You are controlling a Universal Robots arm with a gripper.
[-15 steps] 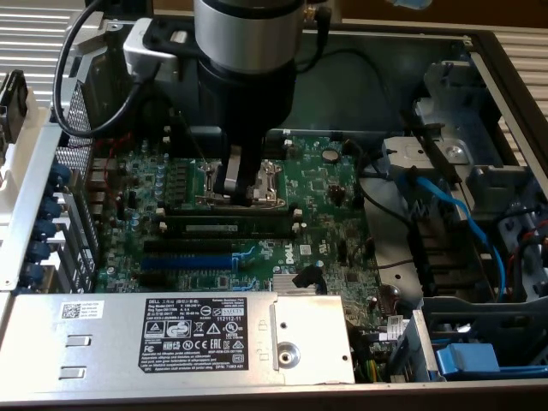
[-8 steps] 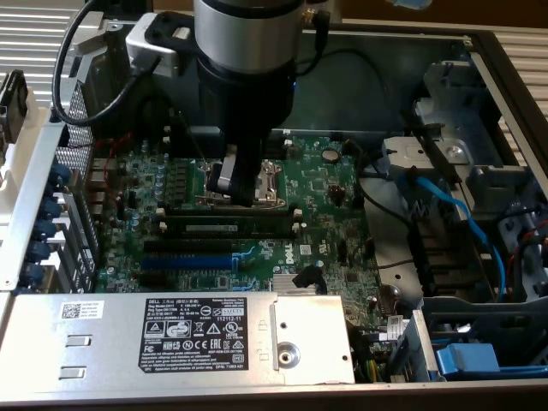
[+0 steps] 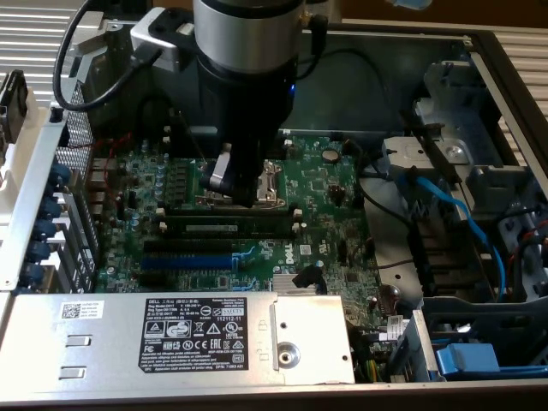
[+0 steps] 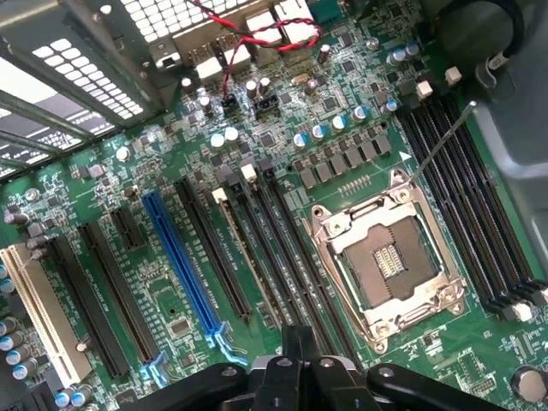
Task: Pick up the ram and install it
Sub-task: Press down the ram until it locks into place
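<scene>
One thin dark-green ram (image 3: 229,225) stick sits in a black slot.

"DELL" on white label (image 3: 195,332) of metal cover; "DELL" on motherboard (image 3: 305,249)

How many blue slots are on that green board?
1: the long blue slot on the board, lying between the white slot and the silver socket. The arm may hide others.

motherboard (image 4: 171,282): glossy green board | CPU socket frame (image 4: 390,257): shiny bare metal | blue slot (image 4: 184,265): smooth plastic
</scene>
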